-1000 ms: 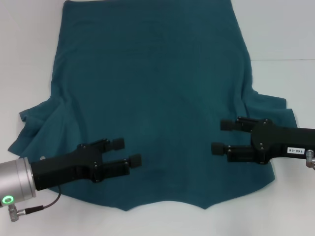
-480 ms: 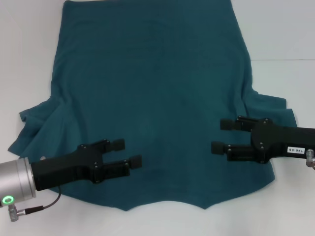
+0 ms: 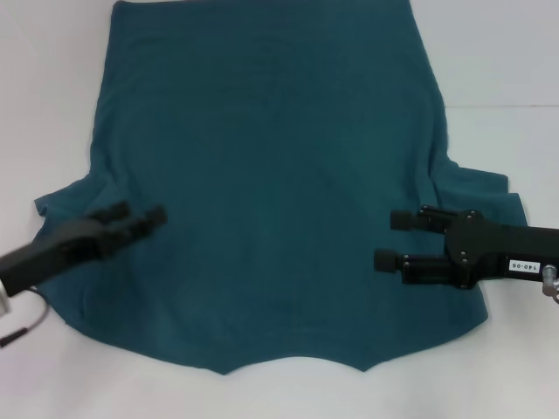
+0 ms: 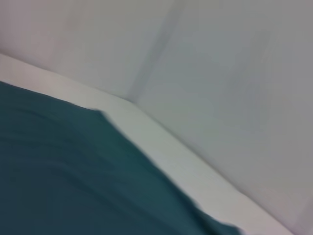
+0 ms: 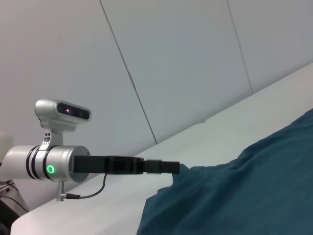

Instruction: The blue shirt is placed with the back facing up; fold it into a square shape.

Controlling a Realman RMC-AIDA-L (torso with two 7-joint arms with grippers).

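At the bottom of the head view the near edge of the blue shirt (image 3: 271, 201) shows a shallow scalloped outline, with two small points on either side of a curved dip, lying on the white table (image 3: 507, 70). Just above that edge, at the lower right of the frame, the right gripper (image 3: 390, 241) reaches in from the right border, its black body carrying a small white label. Its two fingers (image 3: 403, 220) stand clearly apart, one above the other in the frame, with nothing between them, poised over the shirt's right side near the sleeve.

At the lower left of the frame the left gripper (image 3: 140, 220) comes in from the left border over the shirt's left sleeve area. It is motion-blurred, but its fingers are apart. In the right wrist view the same gripper (image 5: 173, 168) appears side-on as a thin dark bar at the shirt's rumpled edge, with a silver arm segment and a green light ring behind it.

Farther up, the shirt spreads flat across most of the frame, both sleeves fanning outward at mid-height, its body narrowing to a straight far edge at the top. The left wrist view shows only teal fabric against the white table and wall.
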